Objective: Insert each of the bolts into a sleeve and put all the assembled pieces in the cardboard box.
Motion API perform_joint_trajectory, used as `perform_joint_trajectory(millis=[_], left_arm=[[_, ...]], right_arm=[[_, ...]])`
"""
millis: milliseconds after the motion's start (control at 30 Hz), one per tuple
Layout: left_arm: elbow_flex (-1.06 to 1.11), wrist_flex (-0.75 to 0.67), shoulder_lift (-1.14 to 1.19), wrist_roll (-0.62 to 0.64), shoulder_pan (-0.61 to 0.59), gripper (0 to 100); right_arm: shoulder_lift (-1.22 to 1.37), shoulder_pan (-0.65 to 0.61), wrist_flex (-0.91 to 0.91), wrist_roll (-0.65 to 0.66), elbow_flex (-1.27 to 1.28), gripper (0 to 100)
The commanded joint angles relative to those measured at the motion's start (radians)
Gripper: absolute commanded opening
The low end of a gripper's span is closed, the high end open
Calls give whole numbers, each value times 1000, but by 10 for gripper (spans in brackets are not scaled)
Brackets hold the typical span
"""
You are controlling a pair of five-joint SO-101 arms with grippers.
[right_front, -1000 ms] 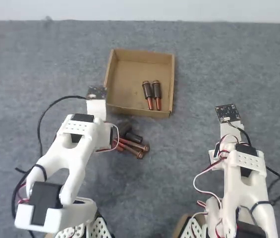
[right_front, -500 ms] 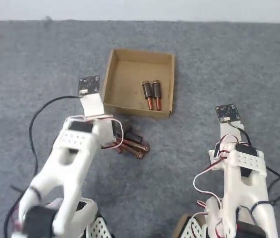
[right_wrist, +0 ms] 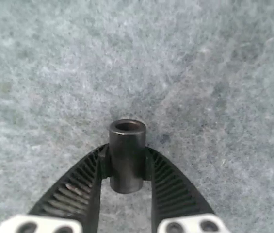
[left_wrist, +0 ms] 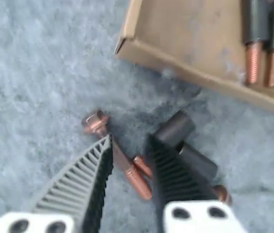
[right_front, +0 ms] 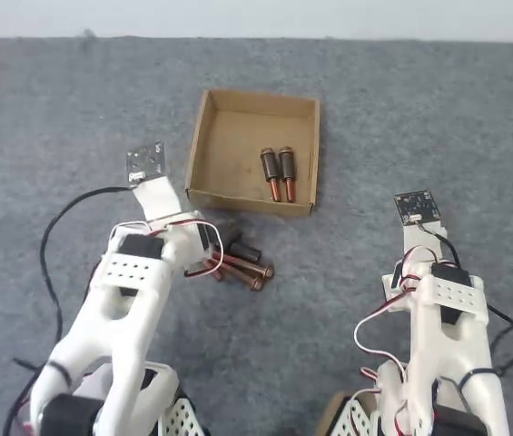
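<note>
Right wrist view has a dark sleeve [right_wrist: 127, 141] clamped in the right gripper [right_wrist: 126, 154], its open mouth pointing out beyond the gripper over the grey carpet [right_wrist: 200, 58], apparently so a bolt can be fed into it. The sleeve is a short, matte black tube with a smooth round bore. Well apart, just beside the cardboard box [right_front: 238, 118], the left gripper [left_wrist: 128, 141] hangs with jaws narrowly parted astride a copper bolt [left_wrist: 132, 177] in the loose pile [right_front: 242, 259], likely to fetch the mate, while two assembled pieces [right_front: 278, 174] lie inside the box.
</note>
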Motion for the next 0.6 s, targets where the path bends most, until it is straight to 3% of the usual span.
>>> perform_joint_trajectory(millis=[0, 200, 567], left_arm=[[-10, -18, 21, 12, -5, 169], [-36, -21, 110, 12, -12, 115], [-222, 46, 334, 14, -81, 108]], right_arm=[[-42, 12, -8, 12, -5, 7], [-42, 13, -7, 12, -5, 7], [-44, 13, -7, 12, -5, 7]])
